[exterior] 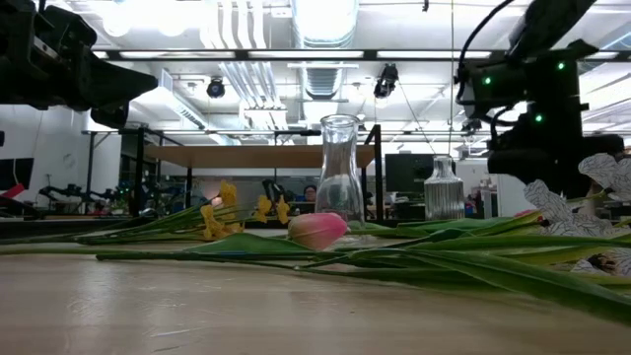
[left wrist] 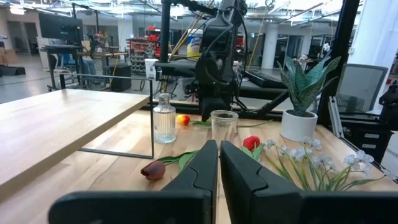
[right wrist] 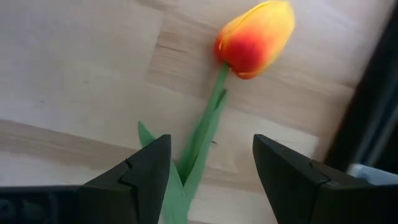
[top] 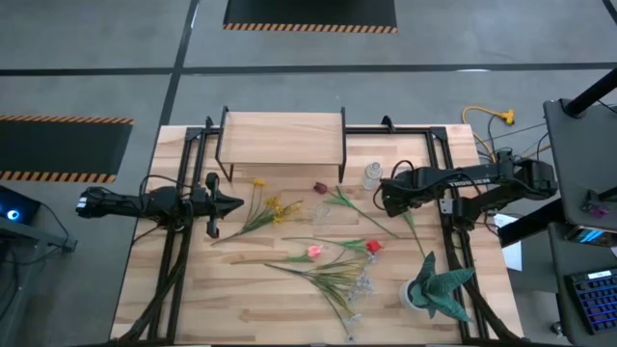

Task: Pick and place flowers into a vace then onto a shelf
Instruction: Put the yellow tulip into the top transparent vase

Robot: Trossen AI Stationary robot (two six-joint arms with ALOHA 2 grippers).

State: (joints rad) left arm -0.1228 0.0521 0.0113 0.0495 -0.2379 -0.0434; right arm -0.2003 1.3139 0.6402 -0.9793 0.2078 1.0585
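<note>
The pick is judged under way: the right gripper, fingers apart, is held over an orange-yellow tulip right of the clear vase, which stands empty; a closing on the stem is called for. The left gripper, fingers together, waits at far left

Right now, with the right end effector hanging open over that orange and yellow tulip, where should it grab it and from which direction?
Take the tulip by its thin green stem, just below the blossom, coming straight down from above. The flower lies flat on the table, and the right end effector already straddles the stem with open fingers. The soft blossom would probably crush.
</note>
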